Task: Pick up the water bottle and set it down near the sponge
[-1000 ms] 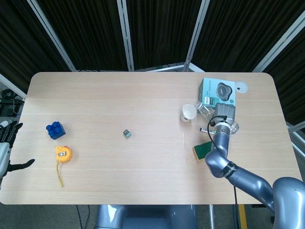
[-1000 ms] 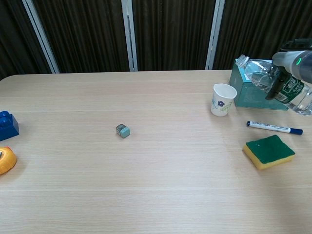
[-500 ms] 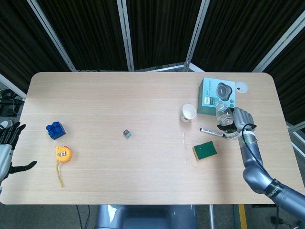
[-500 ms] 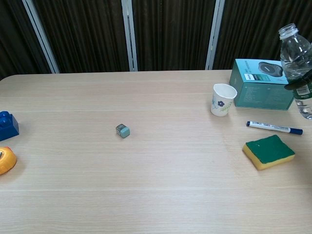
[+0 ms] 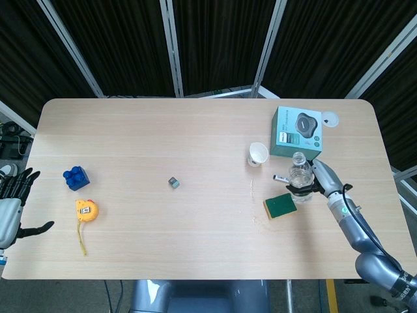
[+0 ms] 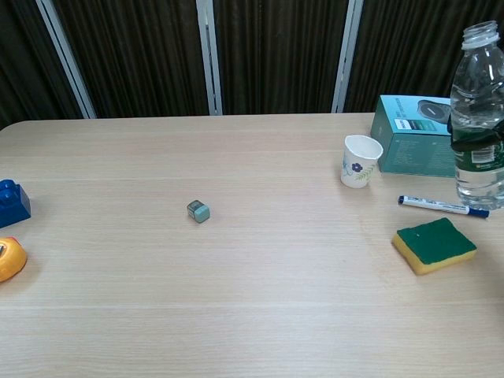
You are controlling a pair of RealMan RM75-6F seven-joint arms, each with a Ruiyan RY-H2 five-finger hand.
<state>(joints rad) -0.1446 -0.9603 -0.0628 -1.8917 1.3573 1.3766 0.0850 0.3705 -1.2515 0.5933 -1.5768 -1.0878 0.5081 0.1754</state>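
Observation:
A clear water bottle (image 5: 300,175) (image 6: 477,94) with a green label is upright, with my right hand (image 5: 324,178) gripping its middle from the right. In the chest view only dark fingers (image 6: 471,136) show, wrapped round the bottle. The base is above the table, over the blue marker (image 6: 442,206). The green and yellow sponge (image 5: 280,205) (image 6: 435,244) lies just in front of the bottle, to its left. My left hand (image 5: 13,203) hangs at the table's left edge, fingers spread, holding nothing.
A paper cup (image 5: 258,154) and a teal box (image 5: 297,131) stand behind the bottle, and a white lid (image 5: 331,119) lies beyond the box. Further left are a small grey cube (image 5: 174,182), a blue block (image 5: 76,177) and a yellow tape measure (image 5: 86,210).
My right hand has swung the bottle from tilted above the teal box to upright, then brought it leftward towards the sponge. The left hand has barely shifted.

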